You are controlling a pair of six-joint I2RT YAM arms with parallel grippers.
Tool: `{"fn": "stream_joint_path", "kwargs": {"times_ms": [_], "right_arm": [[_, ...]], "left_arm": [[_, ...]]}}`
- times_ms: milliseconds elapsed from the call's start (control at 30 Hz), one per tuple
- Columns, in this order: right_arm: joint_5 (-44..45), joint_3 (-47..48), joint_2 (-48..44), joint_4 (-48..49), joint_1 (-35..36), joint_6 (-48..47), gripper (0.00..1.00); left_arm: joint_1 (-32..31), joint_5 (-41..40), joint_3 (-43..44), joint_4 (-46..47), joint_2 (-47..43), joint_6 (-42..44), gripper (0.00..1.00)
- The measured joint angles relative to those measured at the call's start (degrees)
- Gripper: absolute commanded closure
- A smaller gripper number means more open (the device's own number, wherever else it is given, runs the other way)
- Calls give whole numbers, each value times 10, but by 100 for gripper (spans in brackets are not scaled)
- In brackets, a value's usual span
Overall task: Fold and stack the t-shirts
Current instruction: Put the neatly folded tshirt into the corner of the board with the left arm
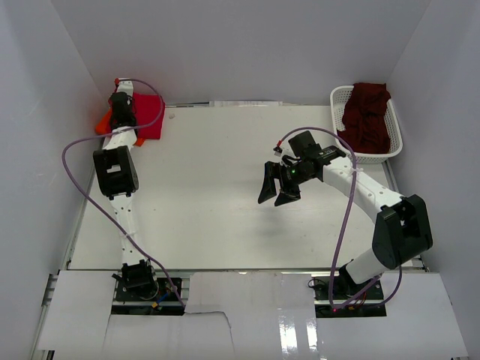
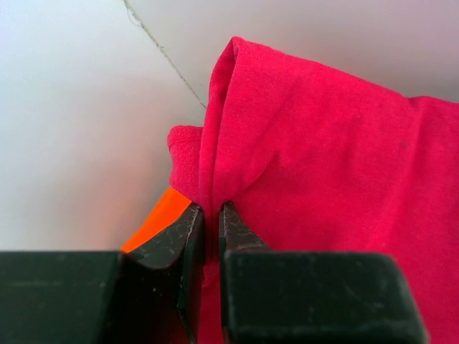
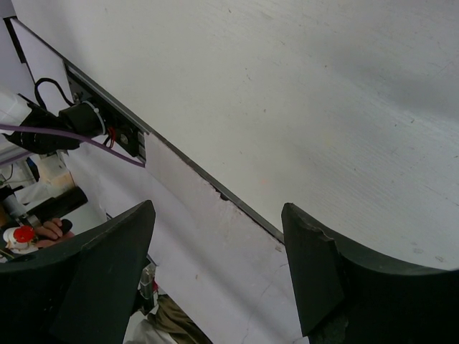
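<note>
Red cloth, pinched: my left gripper (image 2: pixel 211 215) is clenched on a raised fold of the red t-shirt (image 2: pixel 323 179), its two dark pads nearly meeting with only the fabric's thickness between them. The fold rises from the jaws toward 12 o'clock in the left wrist view, and I read it as an edge gathered so that it can be carried or laid over. At 9 o'clock of the pinch a wedge of the orange t-shirt (image 2: pixel 161 215) shows beneath the red one. Red lies on orange, so the pair appears to be the start of the stack. In the top view both sit at about 10 o'clock on the table (image 1: pixel 210 195), in its far left corner, probably so that folding can be done nearer the middle. My right gripper (image 1: pixel 272 201) hangs over the table a little toward 3 o'clock of centre, jaws spread wide and grasping nothing; the right wrist view shows the table surface, its near edge and some clutter past that edge beyond them. I judge it is held there to stay out of the left arm's way yet within reach of the next garment. The maroon t-shirt (image 1: pixel 366 112) lies crumpled in the white basket (image 1: pixel 375 156) at 2 o'clock, well apart from the other two and, by my judgement, not yet begun
</note>
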Motion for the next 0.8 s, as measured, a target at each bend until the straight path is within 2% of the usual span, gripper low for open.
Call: {"fn": "stream_joint_path", "kwargs": {"times_ms": [33, 100, 133, 200, 233, 333, 433, 500, 533, 567, 600, 733, 800], "right_arm": [[0, 0, 1, 0, 0, 0, 22], [0, 0, 5, 0, 0, 0, 22], [0, 0, 7, 0, 1, 0, 22], [0, 0, 9, 0, 1, 1, 23], [0, 0, 11, 0, 1, 2, 22], [0, 0, 12, 0, 3, 3, 22], [0, 0, 12, 1, 7, 7, 22], [0, 0, 12, 1, 8, 8, 22], [0, 0, 12, 2, 8, 9, 22], [0, 0, 12, 3, 9, 10, 22], [0, 0, 12, 3, 9, 10, 22], [0, 0, 12, 4, 10, 10, 22], [0, 0, 12, 4, 11, 10, 22]], "left_arm": [[0, -2, 0, 3, 1, 0, 93], [0, -10, 2, 7, 4, 0, 73], [0, -14, 2, 9, 5, 0, 56], [0, -24, 2, 13, 5, -3, 46], [0, -28, 2, 16, 5, -4, 36], [0, -40, 6, 21, 5, -15, 23], [0, -41, 7, 26, 5, -28, 20], [0, -35, 7, 27, 4, -32, 20], [-1, -28, 5, 28, 2, -34, 24], [-1, -22, 0, 29, -1, -36, 32], [-1, -10, -10, 31, -6, -38, 49], [-5, 18, -35, 34, -15, -39, 63], [-9, 26, -47, 36, -15, -43, 86]]}}
